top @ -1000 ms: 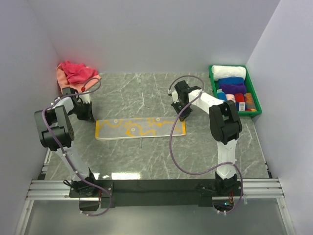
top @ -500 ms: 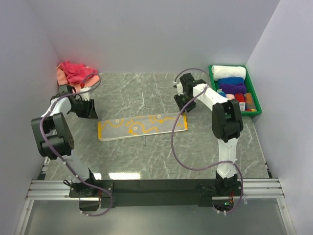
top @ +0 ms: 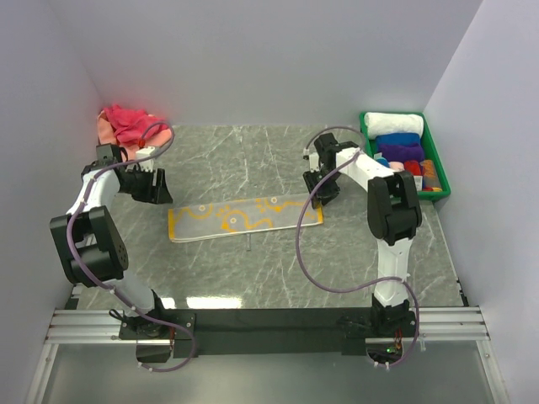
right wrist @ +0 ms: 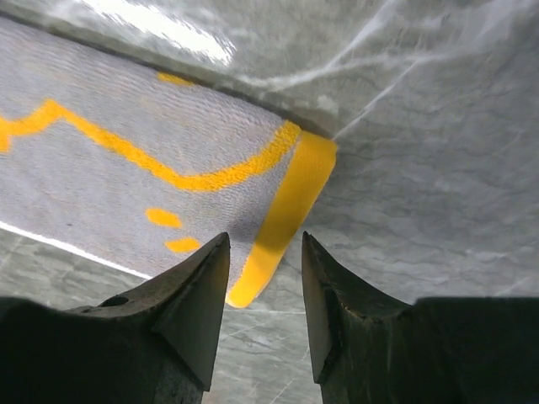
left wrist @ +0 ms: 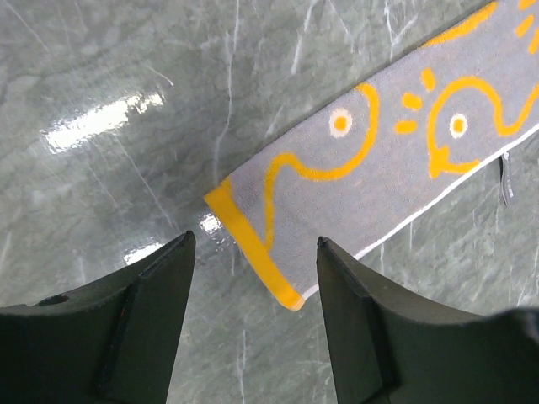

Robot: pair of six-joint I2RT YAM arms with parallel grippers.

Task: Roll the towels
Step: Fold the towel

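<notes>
Top external view shows you the towel (top: 244,217) flat mid-worktop (top: 253,160). Your left hand (top: 157,187) hangs spread and empty by its left end, your right hand (top: 323,187) likewise by its right end, both arms reaching forward.

Tabletop (top: 253,269): glossy grey-green marbled surface with pale veining; bright glare patch (top: 202,301) close to the near edge. Plain pale far wall (top: 269,59), left wall (top: 42,126) and right wall (top: 497,168) enclose it. Aluminium rail (top: 269,318) spans the near edge. Lighting even.
</notes>
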